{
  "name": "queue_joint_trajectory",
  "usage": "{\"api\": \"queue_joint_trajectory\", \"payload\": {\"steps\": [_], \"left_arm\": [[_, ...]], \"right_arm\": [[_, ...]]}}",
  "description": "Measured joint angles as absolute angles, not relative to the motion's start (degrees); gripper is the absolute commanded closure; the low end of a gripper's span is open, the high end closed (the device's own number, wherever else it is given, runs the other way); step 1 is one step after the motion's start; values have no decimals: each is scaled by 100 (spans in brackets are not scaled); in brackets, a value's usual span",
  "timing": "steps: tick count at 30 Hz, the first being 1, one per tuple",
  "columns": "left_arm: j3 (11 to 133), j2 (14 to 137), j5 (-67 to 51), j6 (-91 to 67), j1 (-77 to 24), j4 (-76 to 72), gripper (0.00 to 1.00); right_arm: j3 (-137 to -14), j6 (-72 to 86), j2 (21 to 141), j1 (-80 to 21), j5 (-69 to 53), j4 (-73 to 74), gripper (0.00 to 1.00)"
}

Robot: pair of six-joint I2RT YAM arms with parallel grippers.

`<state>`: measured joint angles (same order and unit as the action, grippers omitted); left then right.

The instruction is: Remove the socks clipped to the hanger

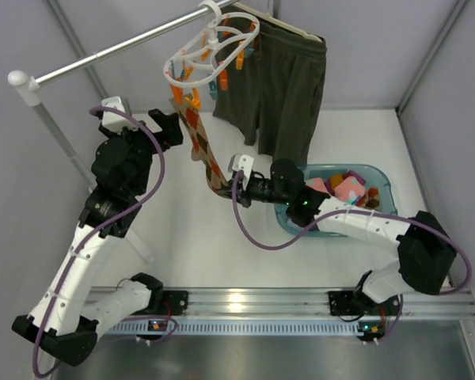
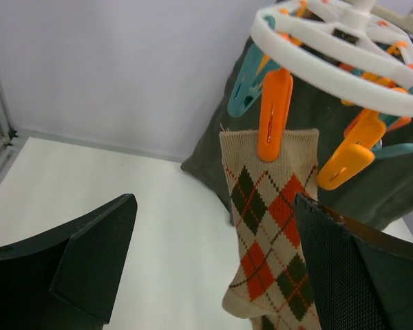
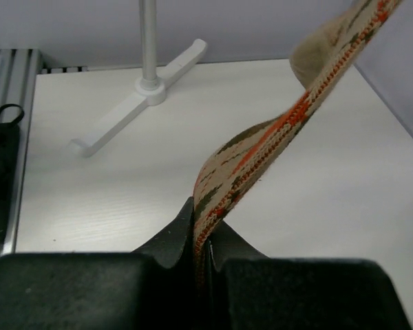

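The white ring hanger [image 1: 206,49] with orange and teal pegs hangs from the rail; it also shows in the left wrist view [image 2: 330,65]. One diamond-pattern sock [image 1: 204,146] hangs from an orange peg [image 2: 274,113], stretched down and to the right. My right gripper [image 1: 224,188] is shut on the sock's lower end [image 3: 261,148]. My left gripper [image 1: 172,127] is open beside the sock's upper part, its fingers [image 2: 89,254] short of the sock [image 2: 265,227] without touching it. Other socks [image 1: 344,188] lie in the teal basket.
Olive-green shorts [image 1: 281,87] hang on a slim pale hanger behind the ring hanger. The teal basket [image 1: 386,184] sits at the right, under my right arm. The rail's white stand [image 1: 51,127] rises at the left; its foot [image 3: 141,96] is on the table.
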<state>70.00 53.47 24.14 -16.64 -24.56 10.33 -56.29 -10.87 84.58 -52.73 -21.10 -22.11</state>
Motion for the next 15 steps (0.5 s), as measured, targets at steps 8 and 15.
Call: {"api": "queue_joint_trajectory", "payload": {"steps": [8, 15], "left_arm": [[6759, 5527, 788, -1984, -1774, 1011, 2], [6211, 5570, -1874, -2622, -733, -196, 2]], "right_arm": [[-5551, -987, 7356, -4453, -3201, -1439, 100], [-5564, -1007, 7006, -3992, -3791, -585, 100]]}}
